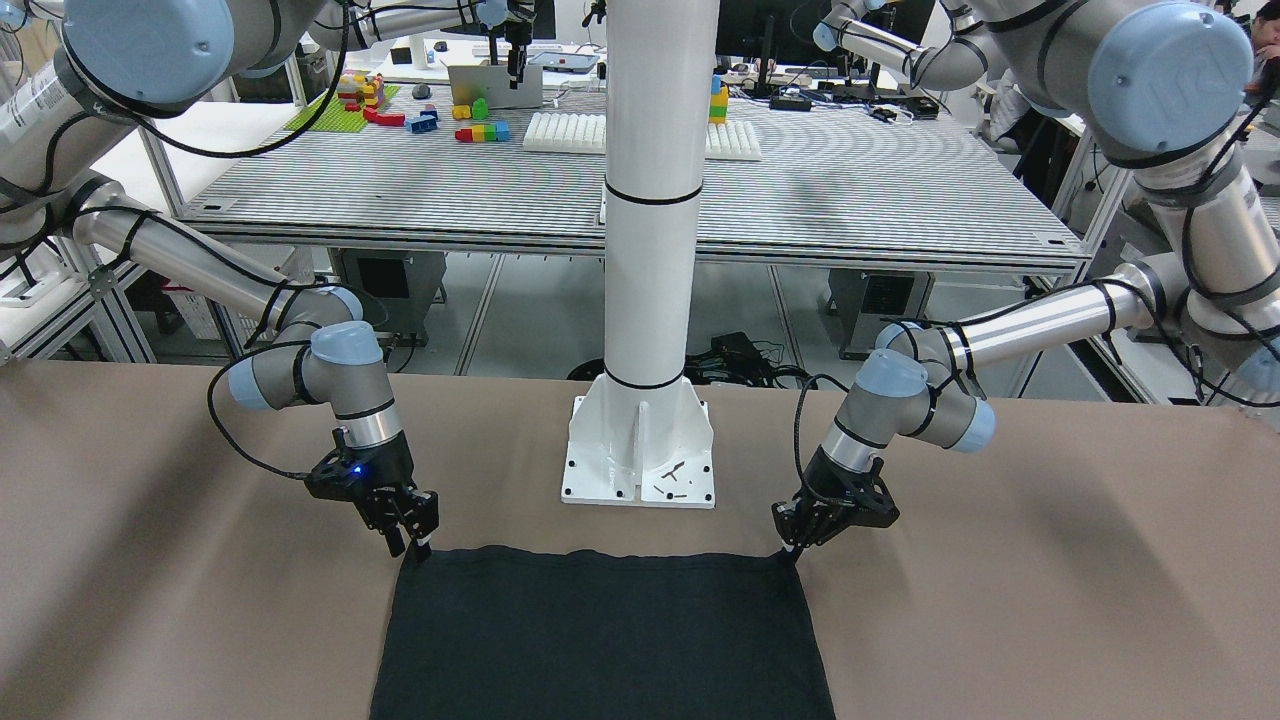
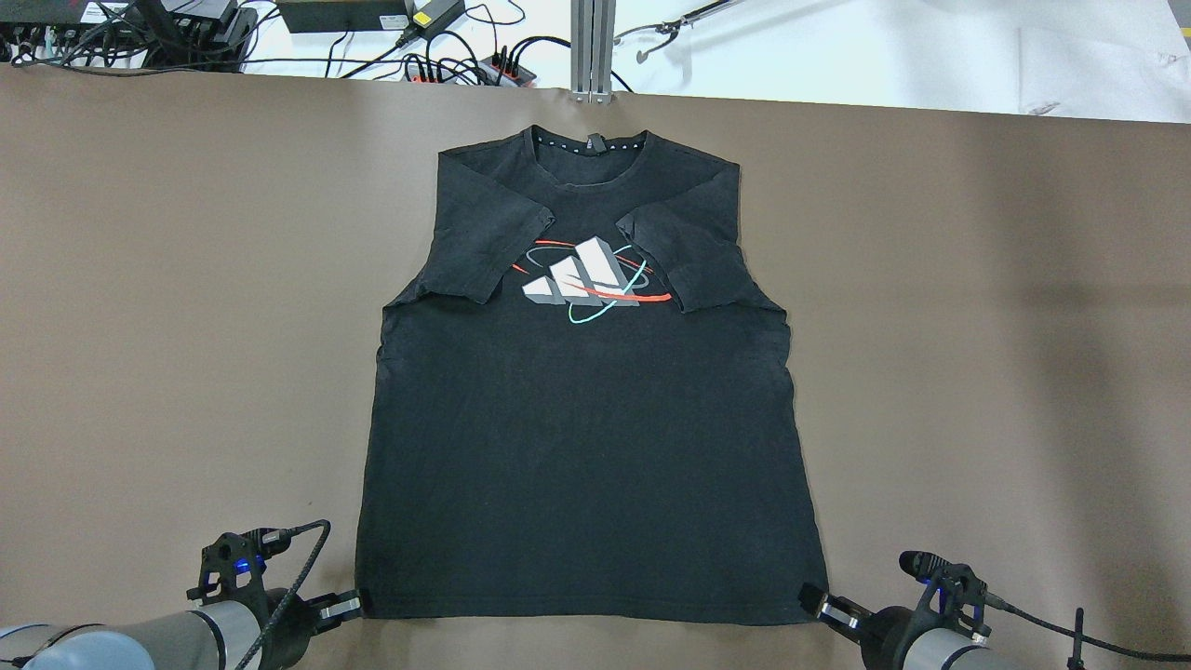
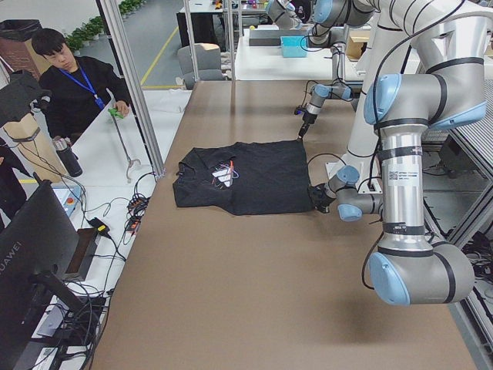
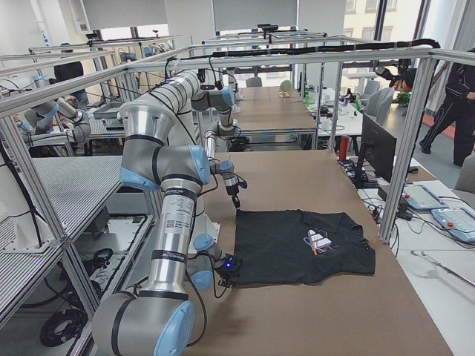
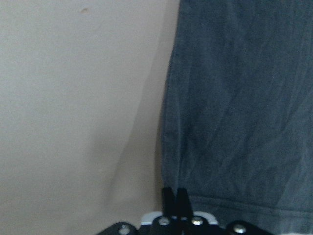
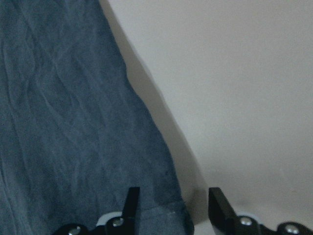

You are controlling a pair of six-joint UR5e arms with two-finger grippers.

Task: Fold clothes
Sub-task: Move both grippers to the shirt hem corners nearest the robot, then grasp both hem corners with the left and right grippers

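Black T-shirt (image 2: 586, 447) flat mid-bench (image 2: 977, 372), long axis from robot-side edge to far edge, collar (image 2: 558, 149) near the far edge, hem (image 2: 586, 609) toward the robot, sleeves (image 2: 484, 237) folded in beside the chest print (image 2: 591, 279). At the hem, the left gripper (image 5: 174, 196) is pinched narrow on the left corner and the right gripper (image 6: 174, 203) is wide, straddling the right corner. Broad bare bench on both sides

Bright, even ceiling light covers the brown table (image 2: 186, 326). A broad soft shadow darkens its right side in the overhead view. The black T-shirt (image 2: 586, 447) looks matte, with faint creases. Both wrist views are soft and hazy, with a blurred shadow along the shirt's edge. The white column (image 1: 655, 250) glares mildly in the front view.
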